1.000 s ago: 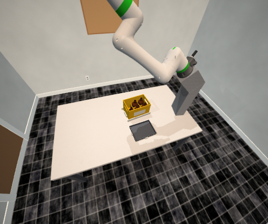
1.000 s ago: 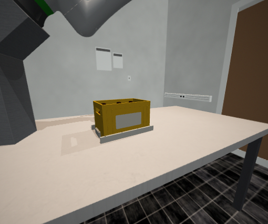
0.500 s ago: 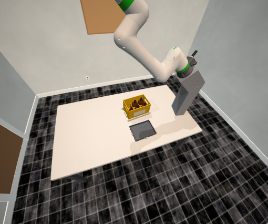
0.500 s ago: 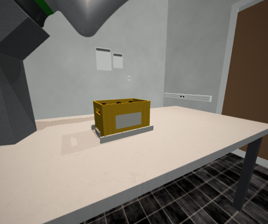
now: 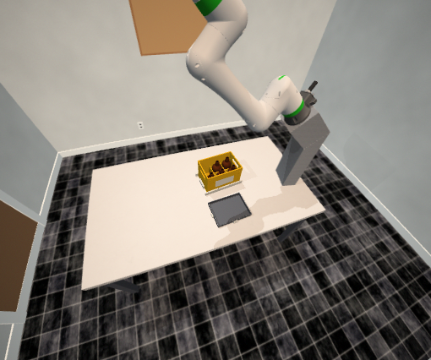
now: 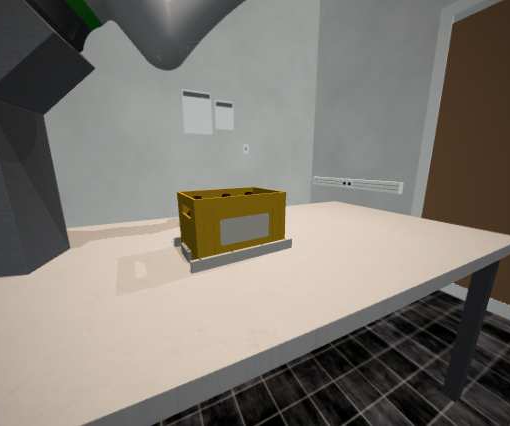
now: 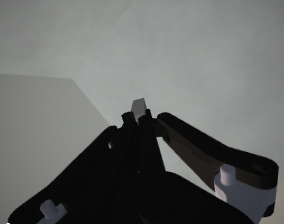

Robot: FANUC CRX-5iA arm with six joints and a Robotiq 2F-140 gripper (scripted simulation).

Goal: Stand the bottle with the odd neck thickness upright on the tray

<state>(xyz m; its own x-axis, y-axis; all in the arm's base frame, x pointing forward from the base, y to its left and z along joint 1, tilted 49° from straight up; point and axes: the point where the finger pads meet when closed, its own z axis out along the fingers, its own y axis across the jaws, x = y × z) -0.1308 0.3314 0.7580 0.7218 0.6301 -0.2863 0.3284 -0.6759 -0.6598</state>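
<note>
A yellow crate (image 5: 220, 170) stands on the white table, right of its middle, and also shows in the exterior view (image 6: 232, 220). Several brown bottles (image 5: 222, 166) stand upright inside it; only their dark tops (image 6: 225, 194) show over the rim in the exterior view. A dark grey tray (image 5: 229, 209) lies flat on the table just in front of the crate, with nothing on it. My gripper (image 7: 141, 107) shows only in the wrist view. It is shut with nothing between the fingers, high up and pointed at bare grey walls, far from the crate and the tray.
The arm's grey pedestal (image 5: 302, 148) stands at the table's right end, with the white arm (image 5: 225, 80) rising from it out of the top of the frame. A low grey rail (image 6: 241, 255) runs along the crate's foot.
</note>
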